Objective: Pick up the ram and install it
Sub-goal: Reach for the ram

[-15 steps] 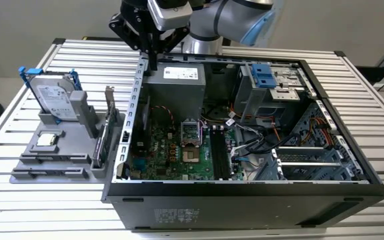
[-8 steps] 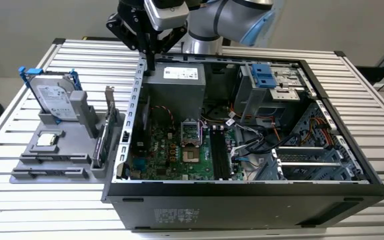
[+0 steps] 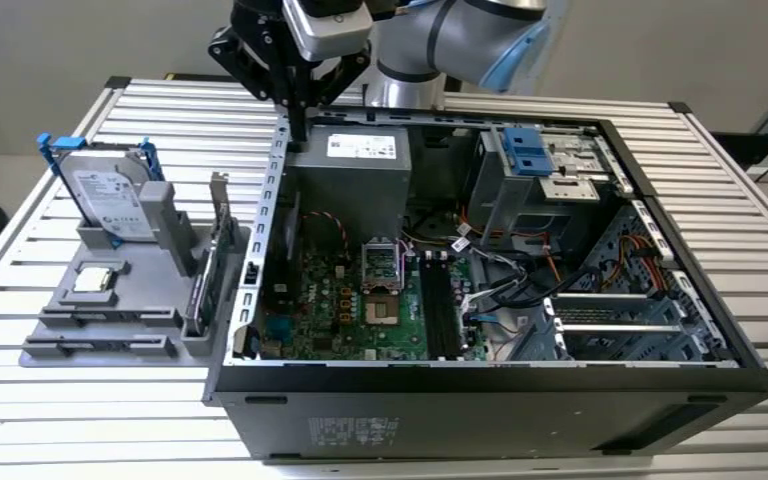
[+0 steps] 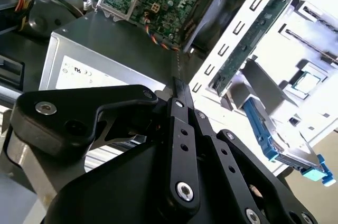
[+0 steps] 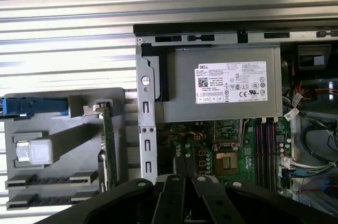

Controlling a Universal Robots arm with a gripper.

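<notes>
Hovering above the computer case [image 3: 491, 410] rim beside its power supply [image 3: 357, 165], tool [image 3: 299, 108] pinched closed on nothing, hanging upright.

Bright even light; glare whitens the slatted table [image 5: 63, 49].

A white label [image 5: 231, 83] sits on the grey power supply [image 5: 179, 102] inside the computer case [image 3: 518, 420]. It carries a maker's mark, a barcode, fine print and a row of small approval signs. Another printed label [image 3: 104, 195] covers the upright hard drive [image 3: 128, 232]. A block of pale print [image 3: 353, 431] on the case's dark outer wall is too fine to read.
</notes>
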